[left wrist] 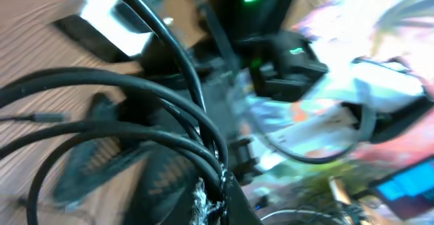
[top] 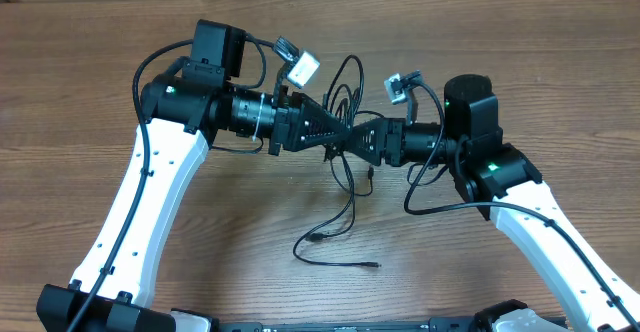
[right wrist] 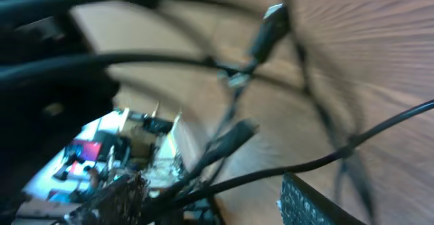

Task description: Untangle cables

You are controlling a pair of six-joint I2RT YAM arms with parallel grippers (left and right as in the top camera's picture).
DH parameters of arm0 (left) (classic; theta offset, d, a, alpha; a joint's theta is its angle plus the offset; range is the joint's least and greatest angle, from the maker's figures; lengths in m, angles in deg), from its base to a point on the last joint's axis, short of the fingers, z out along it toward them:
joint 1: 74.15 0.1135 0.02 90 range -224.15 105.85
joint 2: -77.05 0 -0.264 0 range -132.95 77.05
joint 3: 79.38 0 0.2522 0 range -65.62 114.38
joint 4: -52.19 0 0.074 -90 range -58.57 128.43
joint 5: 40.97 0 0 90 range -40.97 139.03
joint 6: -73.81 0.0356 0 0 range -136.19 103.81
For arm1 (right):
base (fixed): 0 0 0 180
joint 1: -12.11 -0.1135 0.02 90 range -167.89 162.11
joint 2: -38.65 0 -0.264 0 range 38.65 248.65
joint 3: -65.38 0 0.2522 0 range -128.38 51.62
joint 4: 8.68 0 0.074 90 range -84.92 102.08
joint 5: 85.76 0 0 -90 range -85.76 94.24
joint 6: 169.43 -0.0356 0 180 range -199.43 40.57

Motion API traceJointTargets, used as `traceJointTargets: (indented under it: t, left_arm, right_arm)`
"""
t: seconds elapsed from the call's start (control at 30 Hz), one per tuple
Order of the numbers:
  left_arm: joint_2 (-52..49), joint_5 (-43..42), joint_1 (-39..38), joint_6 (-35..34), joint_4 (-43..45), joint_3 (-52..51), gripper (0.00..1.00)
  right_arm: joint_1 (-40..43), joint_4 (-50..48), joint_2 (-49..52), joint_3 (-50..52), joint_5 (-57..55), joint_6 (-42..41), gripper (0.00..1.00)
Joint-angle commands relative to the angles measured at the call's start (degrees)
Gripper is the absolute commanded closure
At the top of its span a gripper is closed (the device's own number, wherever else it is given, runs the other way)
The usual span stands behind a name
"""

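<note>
The cables (top: 338, 227) are thin black cords. Some loop above the two grippers, and some trail down onto the wooden table (top: 500, 32), ending in small plugs. My left gripper (top: 343, 133) is shut on a bunch of them at mid-table. In the left wrist view the cords (left wrist: 135, 83) run into its pinched fingertips (left wrist: 218, 181). My right gripper (top: 366, 138) faces it, almost tip to tip. In the right wrist view its fingers (right wrist: 210, 201) stand apart with cords (right wrist: 271, 174) crossing between them. A silver-tipped plug (right wrist: 268, 23) hangs further off.
Both arms reach in from the sides and meet at the table's middle. A loose cable end (top: 372, 265) lies near the front. The right arm's body fills the far side of the left wrist view (left wrist: 271, 42).
</note>
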Motion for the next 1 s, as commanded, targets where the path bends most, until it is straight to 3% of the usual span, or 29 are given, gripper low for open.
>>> traceJointTargets:
  t: [0.0,0.3,0.53,0.77,0.97]
  left_arm:
    - [-0.37,10.49,-0.5,0.85,-1.57,0.33,0.96]
    - [-1.64,15.17,-0.5,0.85,-2.95,0.28,0.96]
    - [-1.7,15.26,-0.39,0.87,-2.95,0.28,0.95]
    - [-1.7,16.92,-0.39,0.85,-2.56,0.28,0.96]
    - [-1.7,17.92,-0.44,0.42,-3.34,0.28,0.96]
  right_arm:
    - [-0.31,0.02,-0.2,-0.07,2.38,0.0,0.34]
    - [-0.46,0.02,-0.2,-0.07,11.85,4.96,0.31]
    - [-0.63,3.52,-0.2,-0.07,11.52,8.35,0.31]
    - [-0.63,10.97,-0.2,-0.07,11.56,17.07,0.31]
    - [-0.63,11.23,-0.2,-0.07,14.19,21.66,0.29]
